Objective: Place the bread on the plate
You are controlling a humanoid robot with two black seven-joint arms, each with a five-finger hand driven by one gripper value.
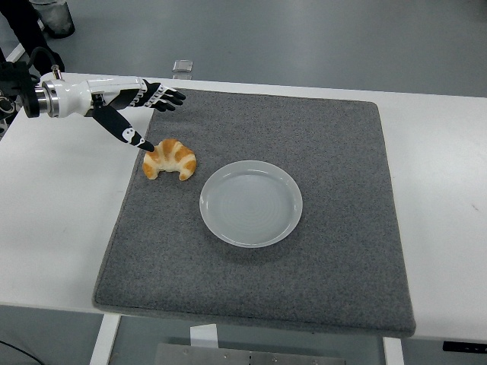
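Note:
A golden croissant [170, 160] lies on the grey mat [335, 152], just left of an empty white plate [251, 203]. My left hand [144, 114] reaches in from the left edge and hovers just above and left of the croissant. Its fingers [166, 96] are spread flat toward the right, and the thumb tip points down close to the croissant's upper left end. The hand holds nothing. The right arm is out of view.
The mat covers most of the white table [53, 205]. A small clear object [182, 67] sits at the table's far edge. Dark legs of a person [27, 26] stand at the top left corner.

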